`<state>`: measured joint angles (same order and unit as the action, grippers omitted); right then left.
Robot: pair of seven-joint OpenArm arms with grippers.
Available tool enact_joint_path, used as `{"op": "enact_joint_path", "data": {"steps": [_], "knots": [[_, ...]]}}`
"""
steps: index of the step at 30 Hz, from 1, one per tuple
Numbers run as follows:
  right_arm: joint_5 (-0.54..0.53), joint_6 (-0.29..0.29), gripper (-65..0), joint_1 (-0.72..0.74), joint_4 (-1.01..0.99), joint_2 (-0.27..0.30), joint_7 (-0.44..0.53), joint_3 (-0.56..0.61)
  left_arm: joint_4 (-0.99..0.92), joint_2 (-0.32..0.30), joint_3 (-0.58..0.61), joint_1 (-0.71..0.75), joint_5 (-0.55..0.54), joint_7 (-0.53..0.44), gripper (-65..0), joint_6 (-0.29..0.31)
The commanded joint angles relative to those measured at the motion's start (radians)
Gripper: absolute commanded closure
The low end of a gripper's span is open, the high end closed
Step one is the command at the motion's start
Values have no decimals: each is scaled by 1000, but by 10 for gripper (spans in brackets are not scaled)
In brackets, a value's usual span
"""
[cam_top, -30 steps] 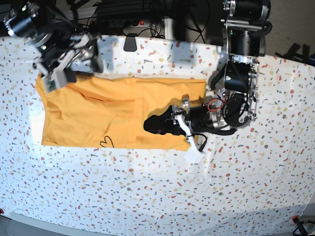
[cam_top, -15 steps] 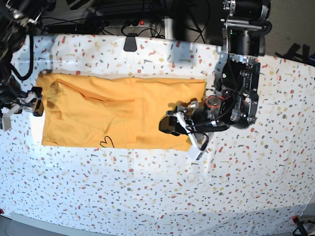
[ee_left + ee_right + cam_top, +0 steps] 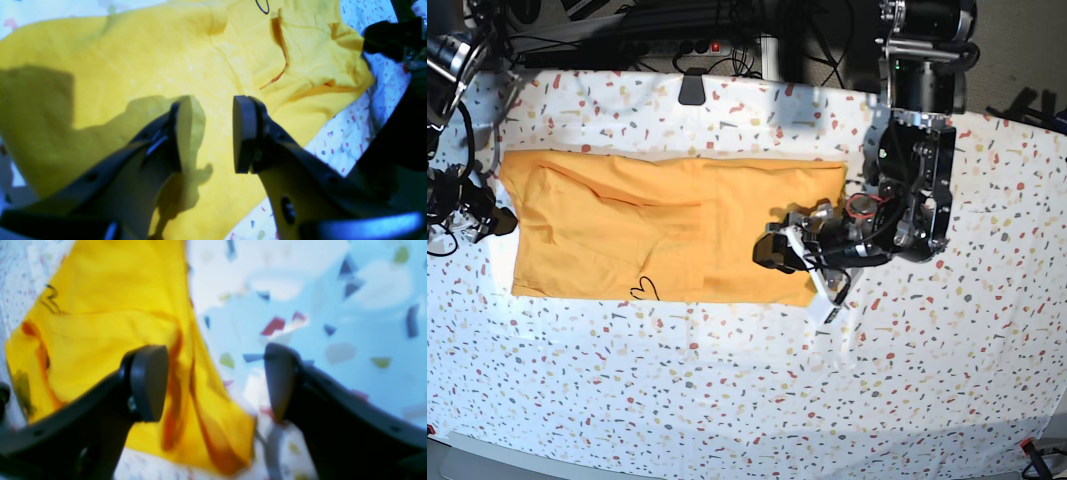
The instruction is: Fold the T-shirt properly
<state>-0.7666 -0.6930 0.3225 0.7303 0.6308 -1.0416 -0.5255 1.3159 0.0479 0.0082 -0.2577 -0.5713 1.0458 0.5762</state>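
The T-shirt (image 3: 657,225) lies flat on the table as a long orange-yellow rectangle, with a bit of black lettering (image 3: 642,290) at its front edge. My left gripper (image 3: 769,252) hovers low over the shirt's right part. In the left wrist view the left gripper (image 3: 211,133) is open, and only the shirt (image 3: 133,66) shows below the gap. My right gripper (image 3: 497,222) is at the shirt's left edge. In the right wrist view the right gripper (image 3: 217,383) is wide open and straddles the hem of the shirt (image 3: 100,323), one finger over fabric and the other over the cloth.
A white speckled tablecloth (image 3: 727,400) covers the whole table. A black clip (image 3: 691,90) sits at the back edge, with cables and a power strip (image 3: 697,45) behind it. The left arm's body (image 3: 912,180) stands to the right of the shirt.
The right arm swung from the shirt's back left corner down to its left edge. The left gripper drew back a little to the right over the shirt, then held still.
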Motion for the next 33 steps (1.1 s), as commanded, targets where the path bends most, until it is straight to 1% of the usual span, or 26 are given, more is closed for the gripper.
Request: {"op": "enact_joint_path", "data": {"steps": [1, 7, 10, 14, 17, 20, 21, 24, 25, 28, 29, 30, 31, 33], "knots": [[7, -5, -428, 27, -15, 16, 8, 21, 19, 4, 0, -25, -23, -22, -203, 4], [0, -5, -428, 32, -37, -5, 11, 166, 19, 3, 0, -24, -22, -21, -203, 4], [-40, -5, -428, 32, -37, -25, -14, 216, 19, 2, 0, -25, -22, -19, -203, 4], [-88, -5, -428, 32, -37, -62, -96, 240, 19, 1, 0, -25, -20, -18, -203, 4], [-87, -5, -428, 32, -37, -84, -101, 240, 19, 1, 0, -24, -20, -18, -203, 4], [-86, -5, -422, 32, -35, -93, -106, 240, 19, 1, 0, -25, -20, -18, -203, 4], [-86, -5, -390, 32, -33, -94, -117, 240, 19, 1, 0, -25, -19, -18, -203, 4], [-87, -5, -219, 32, -29, -97, -168, 240, 19, 1, 0, -25, -19, -9, -203, 4], [-87, -5, -182, 32, -28, -99, -183, 240, 19, 1, 0, -25, -20, 6, -203, 4], [-88, -5, -121, 32, -19, -102, -190, 240, 19, -7, 0, -22, -23, 98, -203, 3], [-95, -5, -82, 32, -14, -102, -190, 240, 19, -18, 0, -18, -23, 105, -203, 3], [-111, -5, -25, 32, -5, -101, -190, 240, 19, -33, 0, -13, -22, 102, -203, 3], [-127, -5, 0, 32, 6, -102, -191, 240, 19, -48, 0, -9, -20, 93, -203, 4], [-158, -5, 0, 32, 37, -102, -194, 240, 19, -79, 0, -2, -19, 81, -203, 3]]}}
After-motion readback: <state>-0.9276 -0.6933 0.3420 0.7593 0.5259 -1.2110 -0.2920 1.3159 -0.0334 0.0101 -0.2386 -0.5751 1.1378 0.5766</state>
